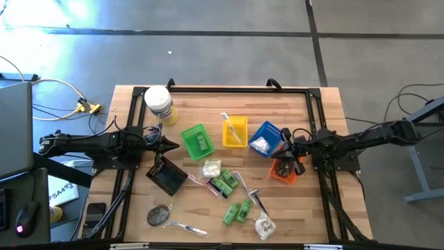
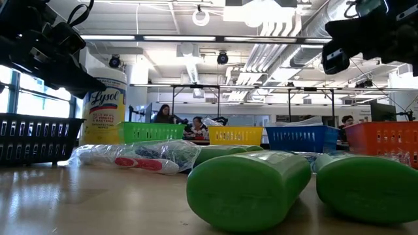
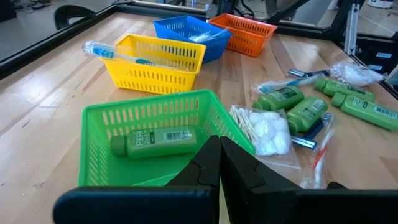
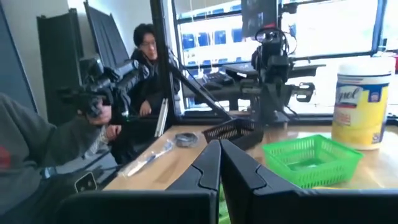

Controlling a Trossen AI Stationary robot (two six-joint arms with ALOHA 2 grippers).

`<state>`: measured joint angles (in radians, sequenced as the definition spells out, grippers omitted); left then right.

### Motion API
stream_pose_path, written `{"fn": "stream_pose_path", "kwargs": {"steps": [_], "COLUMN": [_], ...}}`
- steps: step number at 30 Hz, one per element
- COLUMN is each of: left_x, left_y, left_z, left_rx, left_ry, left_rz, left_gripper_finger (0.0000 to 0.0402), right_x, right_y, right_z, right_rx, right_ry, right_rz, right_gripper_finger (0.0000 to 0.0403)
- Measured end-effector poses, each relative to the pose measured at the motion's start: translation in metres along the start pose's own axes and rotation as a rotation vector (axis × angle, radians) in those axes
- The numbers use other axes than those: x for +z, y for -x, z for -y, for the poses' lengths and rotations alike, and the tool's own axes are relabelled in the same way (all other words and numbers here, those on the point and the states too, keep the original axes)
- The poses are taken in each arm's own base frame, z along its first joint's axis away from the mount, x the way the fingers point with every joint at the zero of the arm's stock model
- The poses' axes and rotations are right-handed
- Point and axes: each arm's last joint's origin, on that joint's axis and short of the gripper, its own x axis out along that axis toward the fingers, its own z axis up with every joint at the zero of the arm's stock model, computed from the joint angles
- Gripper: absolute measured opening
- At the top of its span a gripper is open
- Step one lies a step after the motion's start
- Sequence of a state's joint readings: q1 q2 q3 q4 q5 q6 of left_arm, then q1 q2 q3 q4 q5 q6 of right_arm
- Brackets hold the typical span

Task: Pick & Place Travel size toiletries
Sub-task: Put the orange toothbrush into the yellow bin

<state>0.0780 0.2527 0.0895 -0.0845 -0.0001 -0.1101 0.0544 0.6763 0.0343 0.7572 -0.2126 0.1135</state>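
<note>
Loose toiletries lie on the near half of the table: green tubes [image 1: 223,184] [image 3: 288,98], a cotton packet [image 1: 211,169] [image 3: 268,132], a wrapped razor [image 1: 257,200], a dark round sachet [image 1: 159,215] and a white packet [image 1: 264,226]. One green tube [image 3: 154,142] lies in the green tray [image 1: 196,141]. A wrapped toothbrush [image 3: 118,55] rests across the yellow tray [image 1: 234,132]. My left gripper [image 1: 170,144] [image 3: 219,163] is shut, just left of the green tray and above the table. My right gripper [image 1: 284,149] [image 4: 219,163] is shut, raised between the blue tray [image 1: 266,139] and the orange tray [image 1: 283,171].
A black tray [image 1: 166,176] sits near my left gripper. A large white jar with a yellow label [image 1: 158,104] stands at the far left. A black frame runs along the table's far edge [image 1: 236,89]. People sit beyond the table's near edge.
</note>
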Motion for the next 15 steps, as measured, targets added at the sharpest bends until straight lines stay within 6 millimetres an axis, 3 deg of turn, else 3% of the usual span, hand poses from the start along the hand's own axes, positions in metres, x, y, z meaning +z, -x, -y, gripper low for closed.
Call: {"fn": "stream_pose_path", "kwargs": {"steps": [15], "left_x": [0.0002], "left_y": [0.0000], "left_z": [-0.0010], "left_rx": [0.036], "left_ry": [0.023], "left_rz": [0.005], "left_gripper_finger": [0.0000], "right_x": [-0.0074], "right_y": [0.0039], "right_z": [0.0036], "right_rx": [-0.066], "right_ry": [-0.045], "right_rz": [-0.017], "right_gripper_finger": [0.0002]}}
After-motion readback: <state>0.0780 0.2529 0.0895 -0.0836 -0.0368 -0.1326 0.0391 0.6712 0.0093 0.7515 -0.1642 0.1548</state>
